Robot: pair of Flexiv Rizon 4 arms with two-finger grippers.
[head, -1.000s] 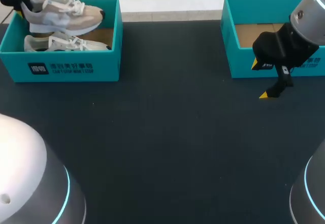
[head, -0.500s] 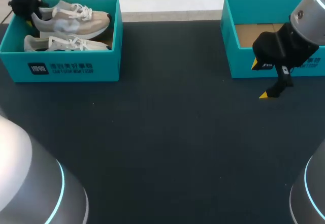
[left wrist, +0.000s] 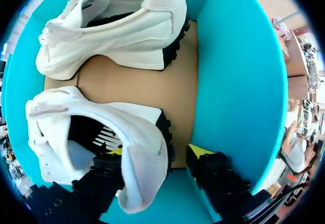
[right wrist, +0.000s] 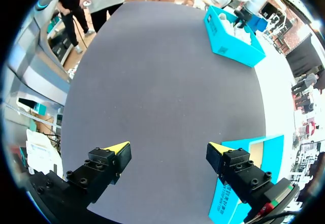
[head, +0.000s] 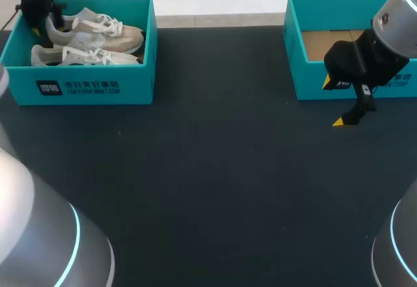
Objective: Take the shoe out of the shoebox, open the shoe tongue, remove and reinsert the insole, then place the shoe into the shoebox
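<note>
Releases the heel of the shoe (left wrist: 134, 142) from between the left gripper (left wrist: 157, 153) fingers, low inside the shoebox (left wrist: 238, 82) beside the second shoe (left wrist: 117, 36), and hangs the right gripper (right wrist: 167, 148) spread wide, empty, above the table (right wrist: 167, 82) near the other box (head: 352, 4).

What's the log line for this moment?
shoe: in left box | left gripper: at its heel, grip unclear | right gripper: open, empty, above table

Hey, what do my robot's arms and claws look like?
The left arm and right arm are smooth silver-grey shells with thin cyan light rings. The left claw and right claw are black, blocky, with yellow wedge tips.
</note>
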